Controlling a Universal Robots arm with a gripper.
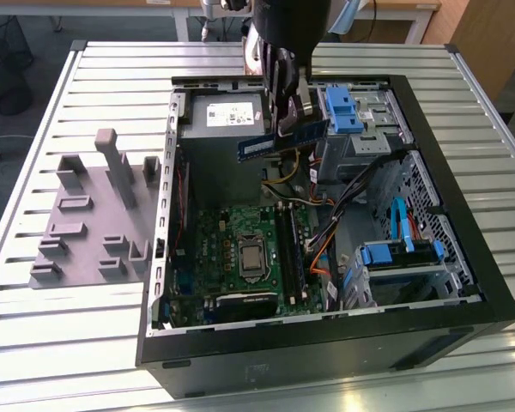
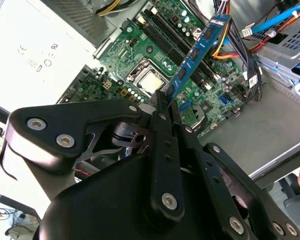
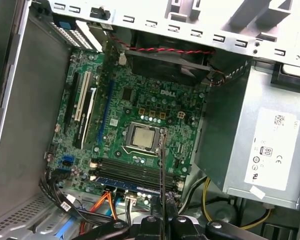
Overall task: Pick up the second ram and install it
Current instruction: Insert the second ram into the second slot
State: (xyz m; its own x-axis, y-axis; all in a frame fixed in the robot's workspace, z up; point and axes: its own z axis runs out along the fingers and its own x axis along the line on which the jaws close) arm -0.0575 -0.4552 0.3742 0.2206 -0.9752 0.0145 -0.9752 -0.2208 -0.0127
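Our black claw (image 1: 290, 124) grips the thin blue-green memory stick (image 1: 257, 147), which hangs tilted above the green motherboard (image 1: 219, 249), near the open black computer case's (image 1: 326, 352) far edge.

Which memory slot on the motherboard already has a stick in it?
The slot farthest from the processor socket: a blue stick sits in it, while the slots nearer the socket show bare black.
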